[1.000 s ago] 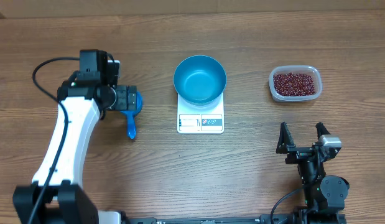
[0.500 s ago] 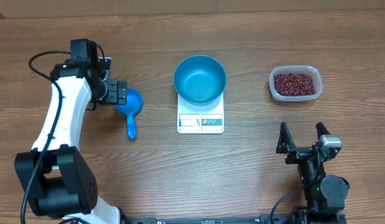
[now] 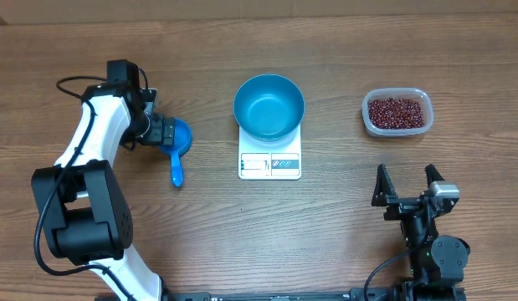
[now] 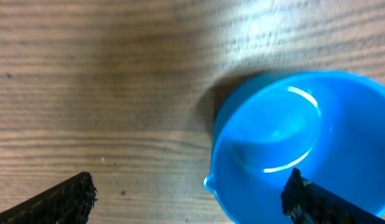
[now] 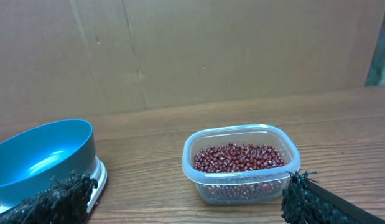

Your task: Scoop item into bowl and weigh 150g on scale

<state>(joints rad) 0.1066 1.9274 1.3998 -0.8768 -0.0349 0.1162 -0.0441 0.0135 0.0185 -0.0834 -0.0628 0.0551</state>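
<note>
My left end effector (image 4: pixel 189 196) has its fingers spread wide. In the wrist view one dark, rough-edged fingertip (image 4: pixel 80 193) sits over bare wood, and the other shows in front of the cup of the blue scoop (image 4: pixel 304 143), so the cup's near rim lies between them. I cannot tell whether either finger touches it. The scoop is smooth, glossy plastic with a round cup and a small pouring lip. From overhead, its short handle points toward the bottom of the frame.

My right end effector (image 3: pixel 405 181) at the lower right is also spread apart, with nothing between its fingers.

The bowl (image 3: pixel 269 106), round, deep and smooth bright blue, stands on the scale (image 3: pixel 269 165) at centre frame. The scale is a flat white square, and its display strip faces the lower edge.

The beans (image 3: pixel 397 111), tiny oval and dark red-brown, lie heaped in a clear rounded-rectangular tub (image 3: pixel 369 124) at the upper right, well apart from the bowl.

The worktop (image 3: pixel 325 234) is brown wood grain.
</note>
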